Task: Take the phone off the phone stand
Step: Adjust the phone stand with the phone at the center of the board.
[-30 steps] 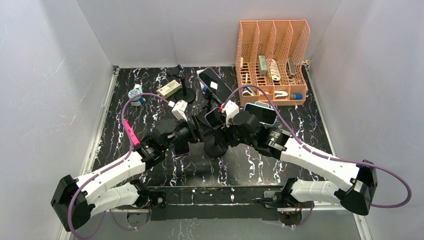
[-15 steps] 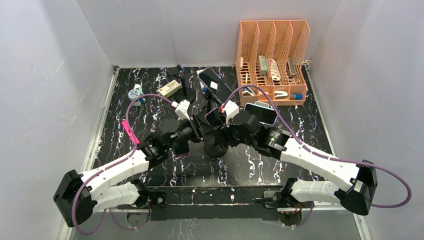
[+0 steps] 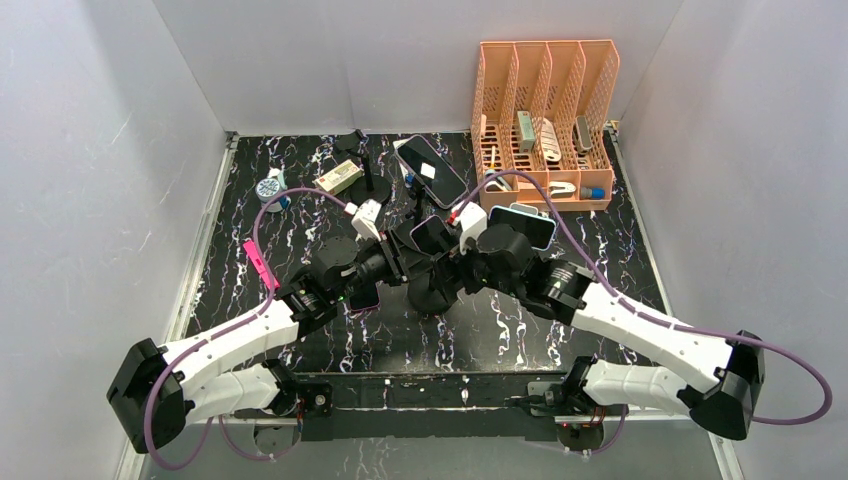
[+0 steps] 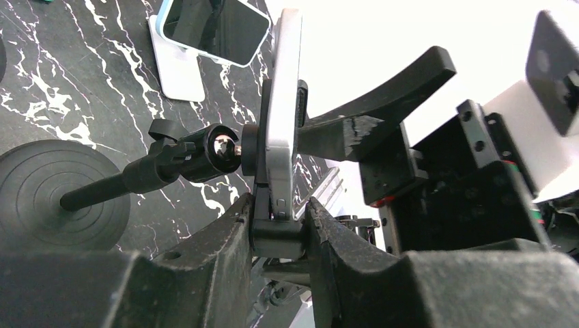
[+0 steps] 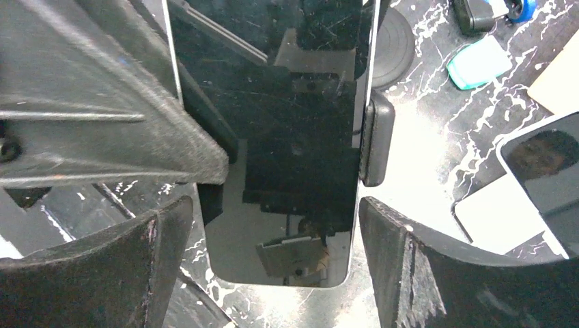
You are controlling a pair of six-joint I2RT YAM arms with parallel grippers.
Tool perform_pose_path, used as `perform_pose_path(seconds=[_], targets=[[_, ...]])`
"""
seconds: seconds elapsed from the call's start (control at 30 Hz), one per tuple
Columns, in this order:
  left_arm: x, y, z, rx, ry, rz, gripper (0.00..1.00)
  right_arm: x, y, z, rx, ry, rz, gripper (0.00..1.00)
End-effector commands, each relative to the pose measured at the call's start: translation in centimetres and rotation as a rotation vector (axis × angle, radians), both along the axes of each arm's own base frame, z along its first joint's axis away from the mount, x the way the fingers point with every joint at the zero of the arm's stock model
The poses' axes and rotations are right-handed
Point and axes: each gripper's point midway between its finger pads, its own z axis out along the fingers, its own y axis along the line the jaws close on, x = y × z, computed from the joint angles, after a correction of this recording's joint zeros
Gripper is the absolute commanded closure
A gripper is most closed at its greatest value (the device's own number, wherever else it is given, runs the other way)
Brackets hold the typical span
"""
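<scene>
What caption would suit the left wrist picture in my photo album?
Left gripper pinching the clamp of the phone stand, with the phone standing edge-on above.

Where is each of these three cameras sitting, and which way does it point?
Top external: high behind the arms, looking down on the table; left arm and right arm show whole.
Left wrist: on the left arm, looking along the left pincer, shut on the phone stand beneath the edge-on phone.
Right wrist: on the right arm, facing the phone's screen; open right pincer straddles it.
Shared: both wrist views catch that phone.
</scene>
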Motion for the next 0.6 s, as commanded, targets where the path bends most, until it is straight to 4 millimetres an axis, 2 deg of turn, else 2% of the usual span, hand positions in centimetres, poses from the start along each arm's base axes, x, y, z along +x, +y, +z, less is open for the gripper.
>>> perform_pose_path(seconds=[0.0,0.3,0.57], targets=[[-0.16,0.28,-0.70,0.008,0.011,0.009,1.00,-0.14,0.64,2.99,0.115,-0.073,0.037,0.01],[-0.21,0.32,-0.80,0.002,0.032,0.014,1.00,-0.70,0.51,3.28,0.172,-0.160,0.099,0.01],[-0.44,0.27,-1.02,0.010,0.049,0.005,1.00,0.16,0.45,2.80,0.170,-0.206,0.074,0.01]])
